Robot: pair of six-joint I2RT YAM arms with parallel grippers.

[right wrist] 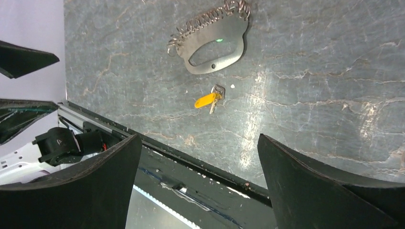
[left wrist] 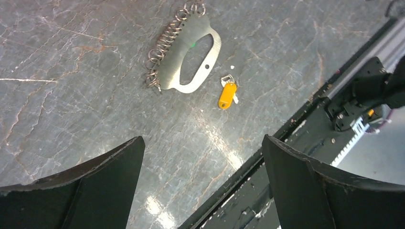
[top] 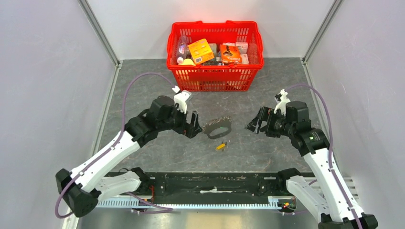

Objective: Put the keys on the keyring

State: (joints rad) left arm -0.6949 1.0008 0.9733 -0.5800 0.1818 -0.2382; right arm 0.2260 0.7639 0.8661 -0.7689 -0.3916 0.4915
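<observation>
Hovering on either side of the flat grey metal keyring [top: 217, 128], an oval with a coiled stretch along one side, the left pincer [top: 195, 125] and right pincer [top: 254, 125] both stand wide open and empty, probably poised to choose a grip. The keyring lies mid-way across the grey marbled worktop [top: 258, 155]. The small yellow-headed key [top: 220, 146] lies just on its near side, apart. Of the green key only a green speck [left wrist: 193, 45] shows at the loop's inner edge; whether the rest is tucked beneath, I cannot tell. A red plastic basket [top: 215, 78] stands far back.

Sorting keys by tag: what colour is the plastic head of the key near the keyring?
The key has a yellow head, clearest in the left wrist view.
</observation>
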